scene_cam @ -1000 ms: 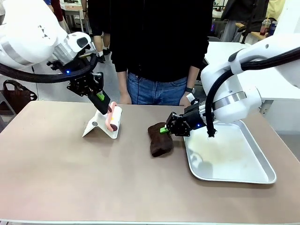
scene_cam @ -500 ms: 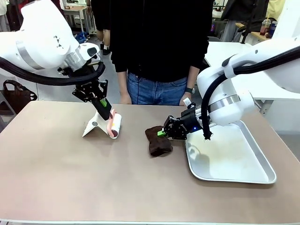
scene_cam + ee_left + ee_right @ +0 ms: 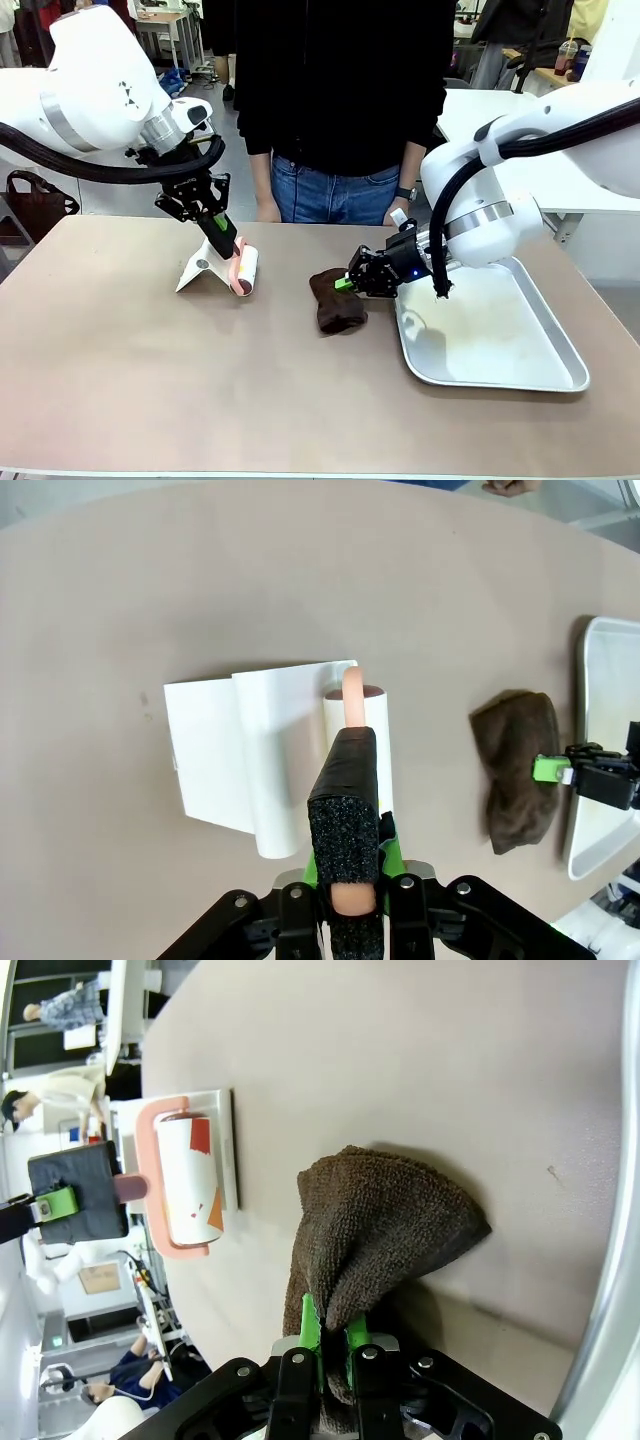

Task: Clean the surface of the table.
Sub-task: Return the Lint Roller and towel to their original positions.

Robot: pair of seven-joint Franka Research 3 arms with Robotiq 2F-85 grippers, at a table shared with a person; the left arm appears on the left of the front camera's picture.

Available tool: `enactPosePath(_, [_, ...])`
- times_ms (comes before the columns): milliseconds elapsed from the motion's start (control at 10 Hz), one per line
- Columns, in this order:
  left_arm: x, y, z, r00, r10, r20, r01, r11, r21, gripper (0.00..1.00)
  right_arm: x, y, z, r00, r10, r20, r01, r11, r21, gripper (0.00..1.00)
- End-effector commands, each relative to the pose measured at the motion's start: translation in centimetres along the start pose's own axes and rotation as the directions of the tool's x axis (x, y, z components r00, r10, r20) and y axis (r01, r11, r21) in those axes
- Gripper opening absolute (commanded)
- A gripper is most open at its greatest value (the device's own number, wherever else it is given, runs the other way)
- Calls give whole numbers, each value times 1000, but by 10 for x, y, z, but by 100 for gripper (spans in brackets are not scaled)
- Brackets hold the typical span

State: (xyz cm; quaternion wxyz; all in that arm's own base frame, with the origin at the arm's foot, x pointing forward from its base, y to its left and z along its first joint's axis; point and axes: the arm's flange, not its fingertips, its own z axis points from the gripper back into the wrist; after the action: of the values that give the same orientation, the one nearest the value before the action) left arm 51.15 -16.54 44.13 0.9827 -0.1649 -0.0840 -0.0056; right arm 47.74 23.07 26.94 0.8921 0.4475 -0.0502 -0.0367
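Table (image 3: 200, 380) matte taupe, left fingers (image 3: 228, 243) clamping lint roller (image 3: 245, 270), right fingers (image 3: 345, 284) pinching brown cloth (image 3: 338, 302)

a shallow silver metal tray (image 3: 520, 375); a crumpled dark brown cloth (image 3: 337, 300) just beside it; a white lint roller with pink frame (image 3: 245, 268) on a folded white stand (image 3: 203, 270)

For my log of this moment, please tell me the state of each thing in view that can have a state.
Left gripper: shut on the lint roller handle.
Lint roller: tilted, roll resting in its white holder.
Right gripper: shut on the brown cloth.
Brown cloth: bunched, lying on the table beside the tray.
Metal tray: flat on the table.
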Motion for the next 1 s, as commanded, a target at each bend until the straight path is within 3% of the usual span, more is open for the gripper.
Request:
enactPosePath(0, [4,-5,3,999,40,0,-40,999,-13,22,6,2,-1,1000,1,-1,-1,1000,31,11])
enactPosePath(900, [4,-1,-2,997,71,13,-71,997,12,22,7,1,-2,1000,8,-18,-8,999,54,11])
